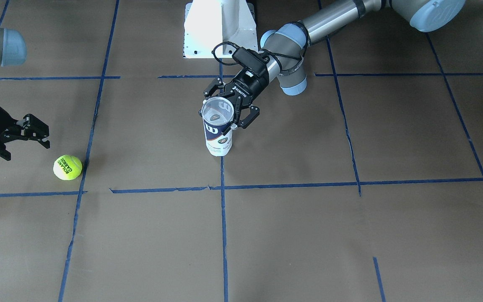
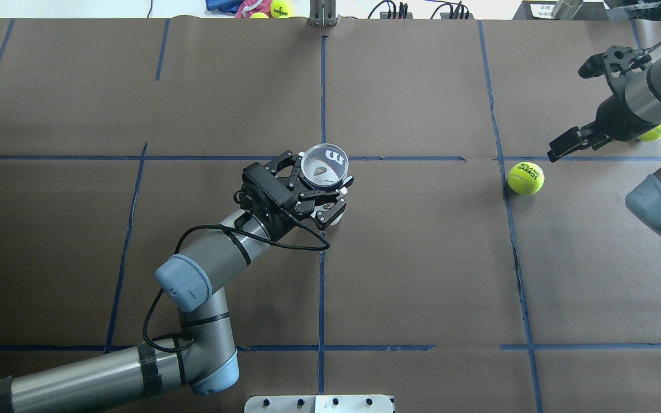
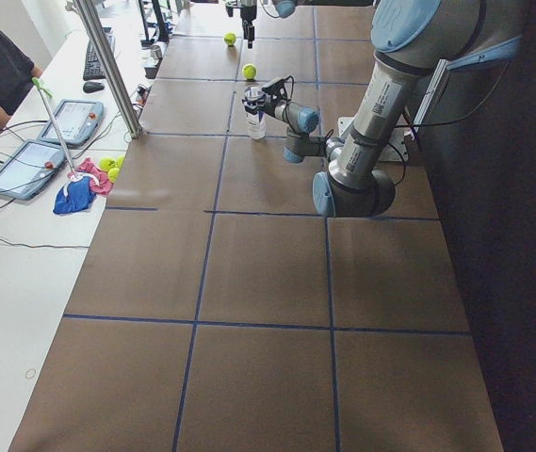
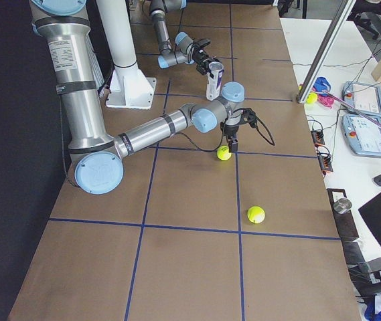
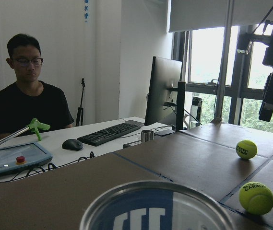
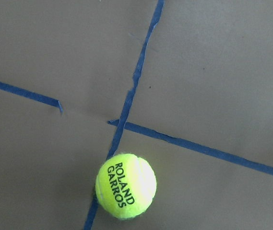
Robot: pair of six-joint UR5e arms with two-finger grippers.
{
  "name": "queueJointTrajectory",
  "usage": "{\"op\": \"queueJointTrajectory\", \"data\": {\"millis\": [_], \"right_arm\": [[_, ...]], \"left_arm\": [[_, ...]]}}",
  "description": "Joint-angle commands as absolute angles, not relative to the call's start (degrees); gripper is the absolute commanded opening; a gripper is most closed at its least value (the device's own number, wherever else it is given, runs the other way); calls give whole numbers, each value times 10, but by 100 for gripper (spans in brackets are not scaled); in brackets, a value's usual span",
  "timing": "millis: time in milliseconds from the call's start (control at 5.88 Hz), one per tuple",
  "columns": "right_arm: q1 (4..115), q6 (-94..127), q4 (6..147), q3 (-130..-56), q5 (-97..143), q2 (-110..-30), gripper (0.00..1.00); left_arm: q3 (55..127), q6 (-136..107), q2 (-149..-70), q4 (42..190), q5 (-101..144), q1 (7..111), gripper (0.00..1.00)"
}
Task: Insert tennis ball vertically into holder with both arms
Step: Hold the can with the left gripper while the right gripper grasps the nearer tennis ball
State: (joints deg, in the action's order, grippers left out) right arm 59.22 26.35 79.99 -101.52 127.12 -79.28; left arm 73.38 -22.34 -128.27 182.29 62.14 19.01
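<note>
The tennis ball [image 1: 67, 167] lies on the brown table on a blue tape line; it also shows in the overhead view [image 2: 526, 178] and the right wrist view [image 6: 125, 186]. The holder [image 1: 218, 128] stands upright near the table's middle with its mouth open upward [image 2: 325, 165]. My left gripper [image 2: 320, 186] is shut on the holder just below its rim. My right gripper [image 2: 588, 103] is open and empty. It hangs above the table just beyond the ball and is not touching it [image 1: 25, 147].
A second tennis ball [image 2: 654, 133] lies further right, partly behind my right arm. The white pedestal base [image 1: 218, 25] stands at the robot's side of the table. An operator [image 5: 26, 96] sits at the bench beyond the table's far edge.
</note>
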Motion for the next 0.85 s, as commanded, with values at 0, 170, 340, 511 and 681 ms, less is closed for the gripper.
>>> {"op": "queueJointTrajectory", "data": {"millis": [0,170,340,511,681], "right_arm": [[557,264,799,-991,1248,-789,99],[534,267,800,-960,1213,-754,100],[527,267,800,-947,1211,-752,100],[513,266,799,-936,1202,-748,100],[505,266,800,-933,1188,-748,100]], "left_arm": [[734,-223,-1282,1823,622,190,81],[733,-223,-1282,1823,622,190,81],[734,-224,-1282,1824,623,190,83],[733,-224,-1282,1824,623,190,84],[734,-224,-1282,1824,623,190,86]]}}
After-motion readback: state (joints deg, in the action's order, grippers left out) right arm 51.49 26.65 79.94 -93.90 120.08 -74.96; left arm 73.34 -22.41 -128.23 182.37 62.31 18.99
